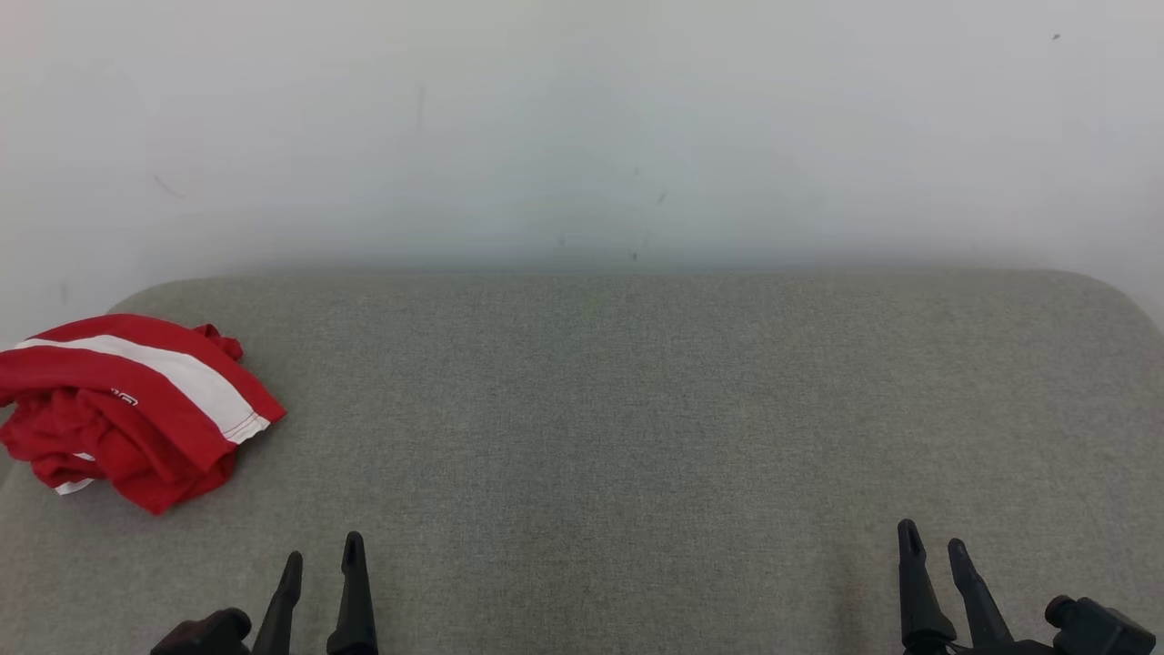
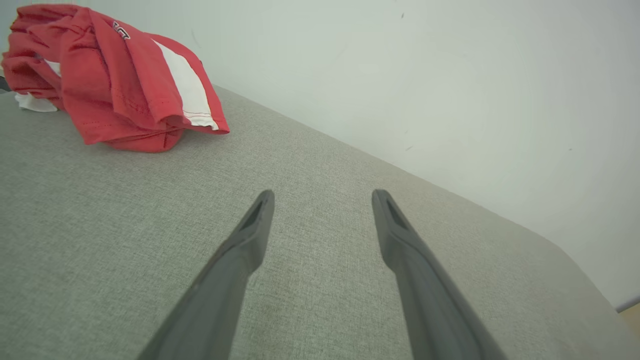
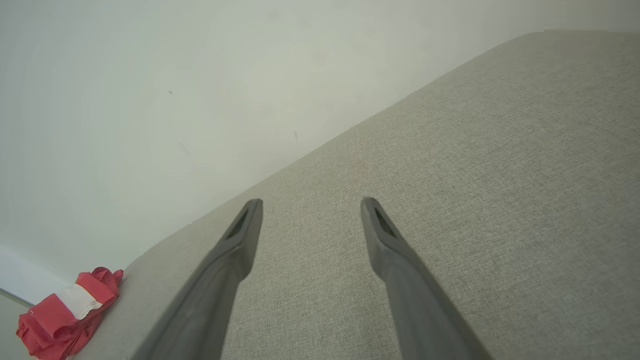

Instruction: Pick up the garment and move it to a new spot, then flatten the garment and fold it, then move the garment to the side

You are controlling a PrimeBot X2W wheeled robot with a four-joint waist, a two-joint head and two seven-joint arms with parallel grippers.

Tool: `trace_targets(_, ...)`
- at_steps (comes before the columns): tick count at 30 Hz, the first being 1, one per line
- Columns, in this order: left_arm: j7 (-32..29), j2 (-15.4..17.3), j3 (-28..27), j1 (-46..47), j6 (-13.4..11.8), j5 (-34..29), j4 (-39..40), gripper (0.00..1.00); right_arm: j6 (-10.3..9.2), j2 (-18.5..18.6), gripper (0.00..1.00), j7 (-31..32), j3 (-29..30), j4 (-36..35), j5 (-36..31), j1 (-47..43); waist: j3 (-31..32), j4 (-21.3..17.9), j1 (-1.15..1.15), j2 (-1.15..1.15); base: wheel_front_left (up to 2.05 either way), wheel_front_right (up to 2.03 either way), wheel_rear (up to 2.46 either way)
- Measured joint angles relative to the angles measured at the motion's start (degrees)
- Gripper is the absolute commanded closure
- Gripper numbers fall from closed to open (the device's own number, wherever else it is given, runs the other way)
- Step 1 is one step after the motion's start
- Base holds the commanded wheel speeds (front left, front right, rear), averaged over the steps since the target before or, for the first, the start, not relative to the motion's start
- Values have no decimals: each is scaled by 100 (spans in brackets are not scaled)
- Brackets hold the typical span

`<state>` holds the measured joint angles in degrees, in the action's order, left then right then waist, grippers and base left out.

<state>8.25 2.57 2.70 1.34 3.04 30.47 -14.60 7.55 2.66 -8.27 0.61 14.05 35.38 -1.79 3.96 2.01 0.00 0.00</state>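
Grey fabric surface (image 1: 637, 409); crumpled red-white garment (image 1: 127, 409) at far-left edge.

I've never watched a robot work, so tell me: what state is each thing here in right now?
Red and white garment: crumpled heap at the left edge of the grey padded surface, not held.
Left pincer: open, empty.
Right pincer: open, empty.

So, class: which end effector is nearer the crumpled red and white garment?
Left. The left end effector sits just right of the red and white garment, nearer the robot, not touching; the right end effector is far across the grey fabric surface.
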Motion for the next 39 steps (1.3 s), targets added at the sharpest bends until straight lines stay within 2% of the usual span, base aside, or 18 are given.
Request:
trace_targets(16,227,13,94,-1,-1,-916,-59,0,0,3,0,-226,-38,35,-959,-53,57,39,0,0,0,0,0)
trace_targets(39,514,15,138,-13,-9,-1803,-290,0,0,9,0,-506,-131,220,-2018,-57,170,132,0,0,0,0,0)
